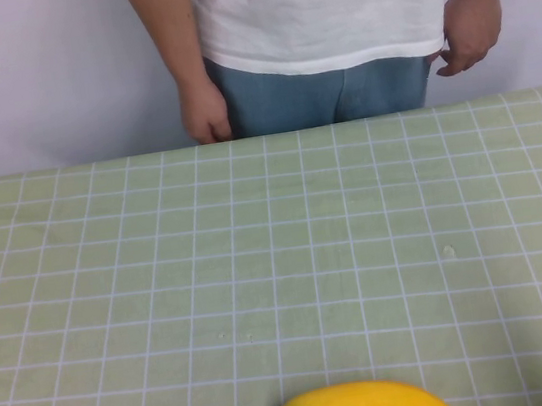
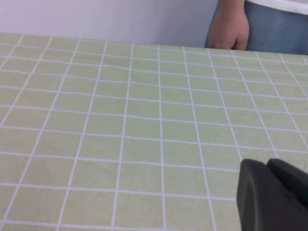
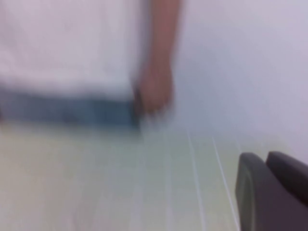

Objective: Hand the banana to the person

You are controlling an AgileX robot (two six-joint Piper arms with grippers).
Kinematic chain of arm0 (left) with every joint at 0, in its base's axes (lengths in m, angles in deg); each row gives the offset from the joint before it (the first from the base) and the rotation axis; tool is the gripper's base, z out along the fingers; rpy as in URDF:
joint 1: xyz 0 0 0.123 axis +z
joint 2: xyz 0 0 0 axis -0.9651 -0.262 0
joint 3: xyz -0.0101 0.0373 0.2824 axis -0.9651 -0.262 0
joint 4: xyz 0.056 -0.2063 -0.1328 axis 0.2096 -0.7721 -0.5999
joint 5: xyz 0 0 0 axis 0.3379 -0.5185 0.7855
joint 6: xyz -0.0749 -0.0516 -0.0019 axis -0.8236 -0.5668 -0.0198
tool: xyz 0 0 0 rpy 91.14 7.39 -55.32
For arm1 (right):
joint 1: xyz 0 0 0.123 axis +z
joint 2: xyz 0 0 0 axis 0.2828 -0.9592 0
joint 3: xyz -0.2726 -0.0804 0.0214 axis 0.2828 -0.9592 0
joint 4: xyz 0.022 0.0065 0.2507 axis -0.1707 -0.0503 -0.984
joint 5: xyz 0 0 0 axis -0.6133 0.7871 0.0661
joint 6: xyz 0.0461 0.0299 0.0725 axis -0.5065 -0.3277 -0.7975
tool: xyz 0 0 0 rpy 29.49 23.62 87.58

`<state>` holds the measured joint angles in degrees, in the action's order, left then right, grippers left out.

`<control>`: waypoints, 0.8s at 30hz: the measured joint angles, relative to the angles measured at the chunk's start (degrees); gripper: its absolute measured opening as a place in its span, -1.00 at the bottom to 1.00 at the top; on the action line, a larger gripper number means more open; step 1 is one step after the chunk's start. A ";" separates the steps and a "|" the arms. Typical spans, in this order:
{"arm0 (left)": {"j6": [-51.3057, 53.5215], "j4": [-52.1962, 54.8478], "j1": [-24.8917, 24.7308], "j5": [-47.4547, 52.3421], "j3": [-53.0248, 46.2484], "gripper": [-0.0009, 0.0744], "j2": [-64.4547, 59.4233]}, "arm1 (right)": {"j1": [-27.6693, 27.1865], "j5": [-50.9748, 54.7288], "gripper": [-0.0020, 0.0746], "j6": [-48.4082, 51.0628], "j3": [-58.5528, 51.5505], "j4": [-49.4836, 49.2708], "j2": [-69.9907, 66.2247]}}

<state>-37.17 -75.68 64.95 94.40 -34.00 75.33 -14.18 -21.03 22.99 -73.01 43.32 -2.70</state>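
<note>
Worktop (image 1: 111, 286): you have a green checked cloth covering all of it, with no arm above it in the high view.

Person (image 1: 320, 14): standing behind the far edge, roughly at its middle, white shirt and jeans. Both hands hang at the sides, one (image 1: 205, 111) just behind the far edge, the other (image 1: 469, 29) higher up by the hip. Neither is held out to receive anything.

Banana (image 1: 365, 402): it lies flat at the near edge, a little right of centre, its right end cut off by the high view. Nothing touches it. It is well apart from the person, with the whole depth of the worktop between them.

Left tool (image 2: 272, 197): only a dark part of it shows in the left wrist view, well above the cloth. It is clenched; it holds nothing that can be seen.

Right tool (image 3: 272, 190): the same applies. A dark part shows in the right wrist view, facing the person, and it is clenched.

Risks, as judged from here: the pick has not begun. The banana looks smooth and curved, so an off-centre pinch could let it roll or slip. It sits at the near edge, and a nudge could push it off. With no hand offered, releasing early would drop it.
</note>
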 joint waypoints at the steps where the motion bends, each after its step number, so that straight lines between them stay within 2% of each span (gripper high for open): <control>1: 0.00 0.00 0.00 0.00 0.00 -0.98 0.00 | 0.00 -3.58 -0.97 0.00 0.00 0.11 0.00; 6: 0.00 0.00 0.00 0.00 0.00 -0.98 0.00 | 0.00 -25.33 -0.97 -0.14 0.00 0.11 0.00; 10: 0.00 0.00 0.00 0.00 0.00 -0.98 0.00 | 0.00 -35.52 -0.97 0.63 0.00 -0.84 0.00; 16: 0.00 0.00 0.00 0.00 0.00 -0.98 0.00 | 0.00 -51.03 -0.97 3.53 0.26 -12.75 0.00; 20: 0.00 0.00 0.00 0.00 0.00 -0.98 0.00 | 0.00 -48.25 -0.97 4.14 6.81 -20.09 0.00; 24: 0.00 0.00 0.00 0.00 0.00 -0.99 0.00 | 0.00 -29.66 -0.97 4.36 19.44 -22.29 -0.62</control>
<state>-37.17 -75.68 64.95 94.40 -34.00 75.33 -14.18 -50.69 27.35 -53.57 21.03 -3.32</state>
